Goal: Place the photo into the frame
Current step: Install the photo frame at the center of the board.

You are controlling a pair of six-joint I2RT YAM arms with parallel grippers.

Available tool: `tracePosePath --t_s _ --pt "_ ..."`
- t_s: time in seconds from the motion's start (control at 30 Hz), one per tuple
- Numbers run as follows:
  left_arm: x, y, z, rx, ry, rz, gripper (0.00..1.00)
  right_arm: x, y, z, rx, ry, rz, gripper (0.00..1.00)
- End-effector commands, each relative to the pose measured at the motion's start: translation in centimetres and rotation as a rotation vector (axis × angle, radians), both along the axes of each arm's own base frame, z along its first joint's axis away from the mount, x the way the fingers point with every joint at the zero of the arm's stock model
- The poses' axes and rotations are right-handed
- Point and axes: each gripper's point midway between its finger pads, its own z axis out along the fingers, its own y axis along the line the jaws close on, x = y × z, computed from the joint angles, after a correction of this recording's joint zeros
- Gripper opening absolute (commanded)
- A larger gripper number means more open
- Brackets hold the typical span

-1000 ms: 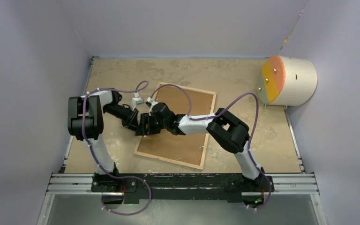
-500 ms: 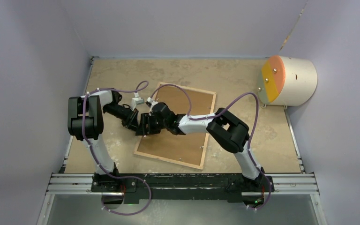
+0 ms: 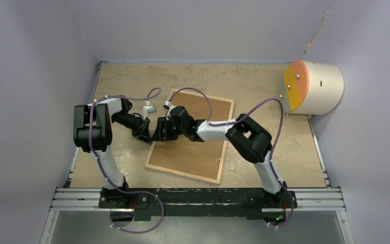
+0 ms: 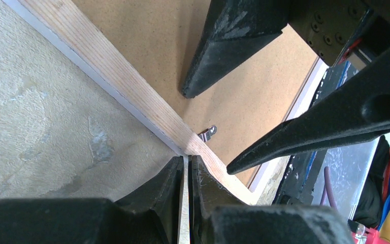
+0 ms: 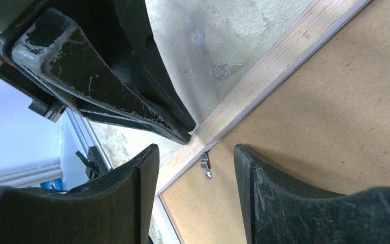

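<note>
L fingers shut against frame rim; R fingers spread, facing them

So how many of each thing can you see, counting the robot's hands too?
robot hands: 2, the left hand and the right hand
picture frame: 1
brown backing board: 1
round drum: 1
Total: 5

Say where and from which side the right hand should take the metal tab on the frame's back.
Probably the free end of the tab, which juts from the frame over the board. It lies low and thin, so come from above, right hand open astride it, and pinch its narrow edges. The left hand, shut against the frame beside it, blocks the outer side.
</note>
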Motion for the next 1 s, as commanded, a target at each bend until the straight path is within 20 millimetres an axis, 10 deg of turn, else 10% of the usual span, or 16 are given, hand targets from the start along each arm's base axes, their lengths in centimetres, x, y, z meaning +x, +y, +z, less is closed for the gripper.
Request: tracePosePath --t_s 0.0,0.7,0.97 --pt "0.5 0.6 -0.6 0.038 -0.078 -0.04 0.1 -2.5 0.0 -2.0 -0.035 0.052 0.048 0.58" --pt "0.5 0.5 -0.6 0.034 -0.079 -0.042 0.1 -4.0 0.7 -2.1 -0.023 0.114 0.081 0.54" --pt "0.6 0.7 -0.6 0.042 -0.083 -0.043 0.09 0.7 -1.2 2.0 -0.005 0.02 -0.018 0.6"
